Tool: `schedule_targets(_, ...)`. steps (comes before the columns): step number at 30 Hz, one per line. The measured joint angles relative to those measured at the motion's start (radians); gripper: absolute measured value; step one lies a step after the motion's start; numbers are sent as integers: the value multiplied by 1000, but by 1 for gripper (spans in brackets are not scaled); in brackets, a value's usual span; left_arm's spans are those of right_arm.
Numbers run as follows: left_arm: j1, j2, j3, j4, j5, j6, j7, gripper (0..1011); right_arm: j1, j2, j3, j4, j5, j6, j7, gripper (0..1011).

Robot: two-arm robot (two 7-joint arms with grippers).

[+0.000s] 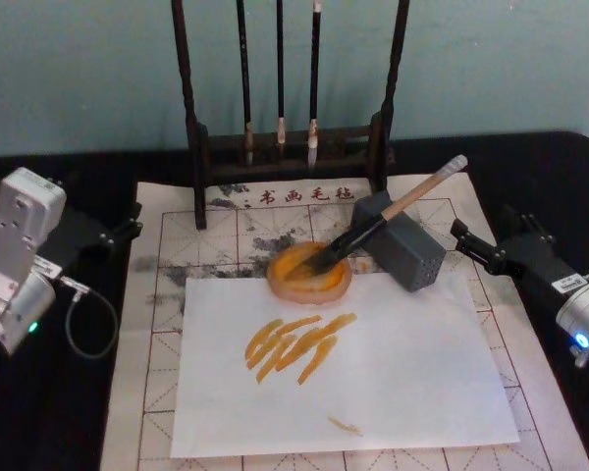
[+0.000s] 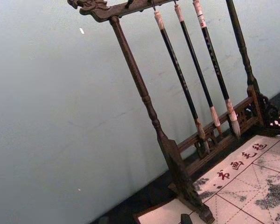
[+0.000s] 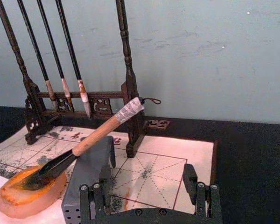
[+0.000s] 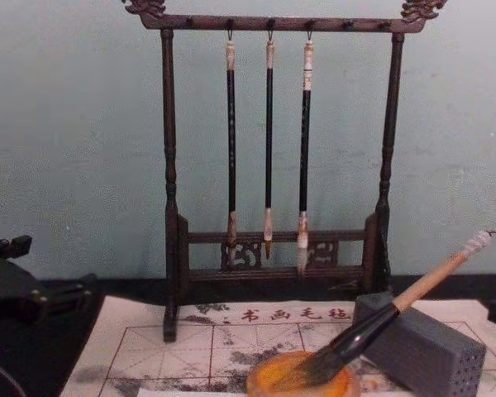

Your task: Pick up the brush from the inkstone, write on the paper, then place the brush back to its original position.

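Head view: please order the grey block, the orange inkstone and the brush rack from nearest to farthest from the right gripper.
From the right gripper:
1. Grey block, just left of it.
2. Orange inkstone, farther left, mid-table.
3. Brush rack, at the back by the wall.

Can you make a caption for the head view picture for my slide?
Brush rests on the orange inkstone, strokes on the white sheet.

brush (image 1: 388,218): pale handle, black shaft, bristles resting in the orange inkstone (image 1: 309,275), tilted up-right
paper (image 1: 201,240): plain white sheet, lying flat, marked with yellow-orange strokes
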Motion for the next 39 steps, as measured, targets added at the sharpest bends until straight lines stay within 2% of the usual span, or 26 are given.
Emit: schedule_targets(39,0,0,0,0,0,0,0,1001,0,1,0,0,2,1,1,1000)
